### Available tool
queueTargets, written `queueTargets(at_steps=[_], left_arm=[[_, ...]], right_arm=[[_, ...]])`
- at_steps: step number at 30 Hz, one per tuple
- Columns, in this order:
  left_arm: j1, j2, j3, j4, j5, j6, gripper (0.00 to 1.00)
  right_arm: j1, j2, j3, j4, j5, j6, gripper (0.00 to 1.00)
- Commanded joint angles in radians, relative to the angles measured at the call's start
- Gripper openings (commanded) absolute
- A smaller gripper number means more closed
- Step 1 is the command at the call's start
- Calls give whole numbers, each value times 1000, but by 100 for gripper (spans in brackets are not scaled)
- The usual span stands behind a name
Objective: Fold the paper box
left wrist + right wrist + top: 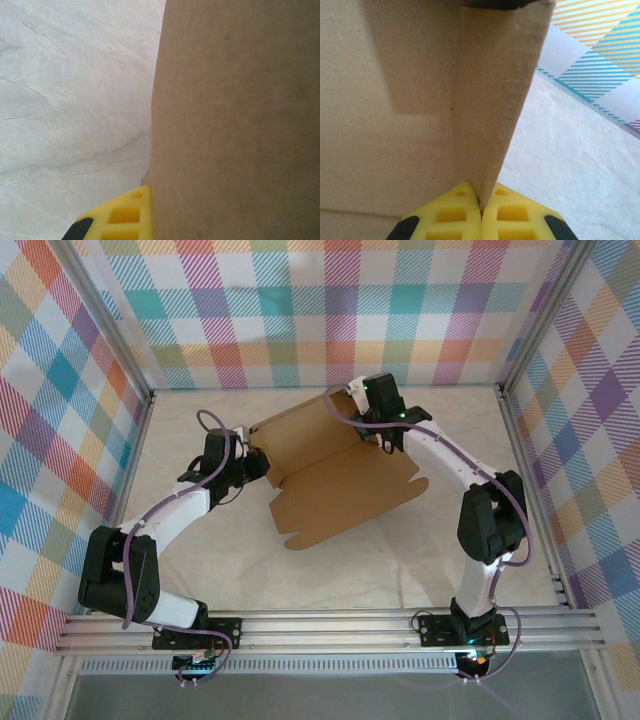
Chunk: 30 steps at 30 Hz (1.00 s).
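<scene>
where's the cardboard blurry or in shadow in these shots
Left wrist: the paper box sits close to the lens, soft and dim. Right wrist: fairly sharp, a blocky shadow falls across its upper left. Top external: shadowed by the right gripper, no glare.

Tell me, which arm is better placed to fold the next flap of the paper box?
Probably the right. The right gripper is shut on a raised flap at the far side of the paper box, ready to fold it inward. The left gripper clamps the left edge, seemingly steadying it.
</scene>
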Motion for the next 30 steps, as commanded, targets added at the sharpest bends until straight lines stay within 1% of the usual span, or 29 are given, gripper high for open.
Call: queueTargets(at_steps=[1, 3, 4, 5, 9, 12, 14, 16, 17, 18, 21, 23, 25, 28, 30], left_arm=[[-15, -15, 20, 119, 116, -3, 0], [-13, -14, 22, 116, 117, -4, 0], [-14, -15, 22, 116, 118, -2, 0], [-14, -15, 22, 116, 116, -3, 0], [-14, -17, 21, 118, 121, -2, 0], [-13, -16, 20, 119, 121, -3, 0], [-12, -16, 21, 120, 124, -4, 0], [-13, -16, 21, 121, 125, -5, 0], [-13, -16, 23, 121, 125, -5, 0], [-13, -15, 24, 121, 125, -5, 0], [-13, -14, 28, 119, 124, -4, 0], [-13, -11, 29, 119, 126, -5, 0], [-13, -5, 32, 120, 128, -7, 0], [-14, -2, 30, 124, 128, -12, 0], [-13, -3, 30, 124, 126, -12, 0]], right_arm=[[-1, -49, -31, 8, -138, 64, 21], [-17, -60, -33, 10, -183, 93, 30], [-23, -61, -35, 8, -198, 99, 38], [-28, -62, -35, 5, -205, 101, 42], [-48, -60, -35, -2, -228, 110, 46], [-75, -58, -27, -14, -304, 129, 48], [-77, -53, -18, -24, -293, 117, 46], [-76, -44, -10, -34, -278, 102, 45], [-74, -39, -2, -42, -265, 94, 43], [-73, -34, 2, -48, -252, 86, 39], [-60, -29, 7, -50, -201, 62, 23], [-49, -22, 17, -62, -173, 47, 15], [-33, -15, 22, -63, -125, 29, 5], [3, 1, 36, -63, 2, 0, 1], [25, 10, 33, -48, 74, -14, 0]])
